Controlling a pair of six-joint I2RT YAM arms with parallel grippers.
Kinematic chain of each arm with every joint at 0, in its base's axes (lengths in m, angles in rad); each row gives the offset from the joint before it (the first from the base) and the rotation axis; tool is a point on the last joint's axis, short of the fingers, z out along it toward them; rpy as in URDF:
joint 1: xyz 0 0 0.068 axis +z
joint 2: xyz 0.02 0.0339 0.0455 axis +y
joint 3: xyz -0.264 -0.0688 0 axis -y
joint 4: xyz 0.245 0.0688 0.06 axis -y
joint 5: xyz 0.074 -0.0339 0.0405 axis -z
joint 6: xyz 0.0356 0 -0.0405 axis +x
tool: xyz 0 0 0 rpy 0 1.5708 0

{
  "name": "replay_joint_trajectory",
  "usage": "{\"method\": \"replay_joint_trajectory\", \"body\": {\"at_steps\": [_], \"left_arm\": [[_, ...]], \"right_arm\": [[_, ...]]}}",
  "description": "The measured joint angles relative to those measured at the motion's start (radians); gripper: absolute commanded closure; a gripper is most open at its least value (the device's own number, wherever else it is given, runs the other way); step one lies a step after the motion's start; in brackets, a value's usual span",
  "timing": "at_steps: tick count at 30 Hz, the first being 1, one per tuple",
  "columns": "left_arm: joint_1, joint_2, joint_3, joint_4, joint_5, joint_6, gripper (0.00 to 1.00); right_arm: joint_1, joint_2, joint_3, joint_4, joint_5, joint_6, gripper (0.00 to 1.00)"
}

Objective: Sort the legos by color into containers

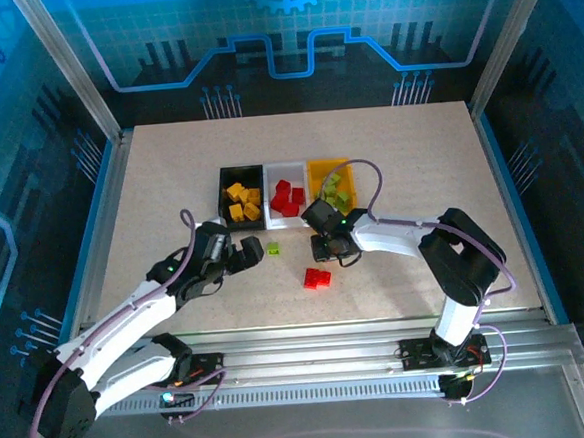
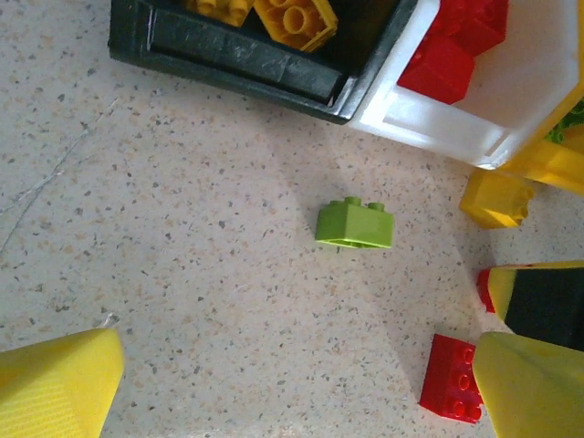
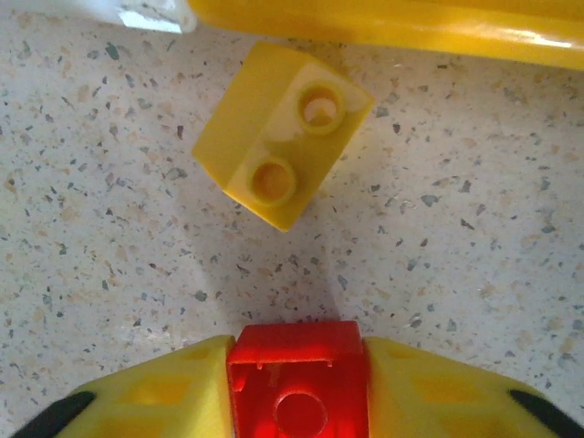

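My right gripper [image 3: 297, 370] is shut on a red lego [image 3: 297, 388], low over the table in front of the yellow bin [image 3: 392, 23]. A yellow lego [image 3: 283, 132] lies just beyond it. My left gripper [image 2: 292, 392] is open over bare table, with a light green lego [image 2: 356, 224] ahead of it and a red lego [image 2: 452, 379] by its right finger. In the top view the black bin [image 1: 223, 189] holds yellow-orange legos, the white bin [image 1: 284, 166] red ones, the yellow bin [image 1: 313, 167] green ones. The right gripper [image 1: 326, 247] stands right of the green lego [image 1: 272, 248].
Red legos [image 1: 317, 277] lie on the table in front of the right gripper. The three bins stand side by side mid-table. The aluminium rail [image 1: 312, 363] with both arm bases runs along the near edge. Blue enclosure walls surround the table.
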Motion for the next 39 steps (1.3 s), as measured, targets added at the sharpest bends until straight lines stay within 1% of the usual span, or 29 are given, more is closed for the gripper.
{"method": "replay_joint_trajectory", "body": {"at_steps": [2,7,10,13,17,20,24,27,29,31,32,36,39], "left_arm": [[0.0,0.0,-0.006,0.0,-0.003,-0.008,0.01],[0.0,-0.001,-0.017,0.002,-0.008,-0.021,0.01],[0.0,-0.001,-0.029,0.004,-0.007,-0.022,0.01],[0.0,-0.002,-0.043,0.004,-0.006,-0.029,0.01],[0.0,-0.009,-0.055,0.005,-0.003,-0.045,0.01],[0.0,-0.016,-0.06,0.004,0.002,-0.048,0.01],[-0.001,-0.02,-0.06,0.005,0.008,-0.052,0.01],[-0.002,-0.02,-0.06,0.004,0.013,-0.056,0.01],[-0.003,-0.023,-0.06,0.003,0.015,-0.06,0.01],[-0.003,-0.03,-0.06,0.003,0.017,-0.065,0.01],[-0.003,-0.034,-0.06,0.003,0.017,-0.066,0.01],[-0.003,-0.046,-0.06,-0.001,0.021,-0.066,0.01],[-0.003,-0.046,-0.06,-0.003,0.024,-0.066,0.01]], "right_arm": [[0.004,-0.003,0.002,-0.002,0.005,-0.005,0.71],[0.007,-0.086,0.012,-0.024,0.008,-0.031,0.72],[0.007,-0.134,0.085,-0.043,0.012,-0.06,0.71],[0.006,-0.124,0.212,-0.048,0.018,-0.09,0.69],[-0.004,-0.042,0.382,-0.044,0.026,-0.121,0.68],[-0.022,0.064,0.489,-0.053,0.036,-0.137,0.66],[-0.042,0.204,0.589,-0.082,0.051,-0.146,0.64],[-0.05,0.277,0.63,-0.111,0.056,-0.148,0.57],[-0.053,0.306,0.651,-0.133,0.057,-0.149,0.46],[-0.055,0.312,0.66,-0.138,0.057,-0.152,0.37],[-0.055,0.312,0.665,-0.142,0.057,-0.153,0.34],[-0.055,0.298,0.673,-0.141,0.055,-0.159,0.3],[-0.054,0.238,0.632,-0.127,0.05,-0.159,0.27]]}}
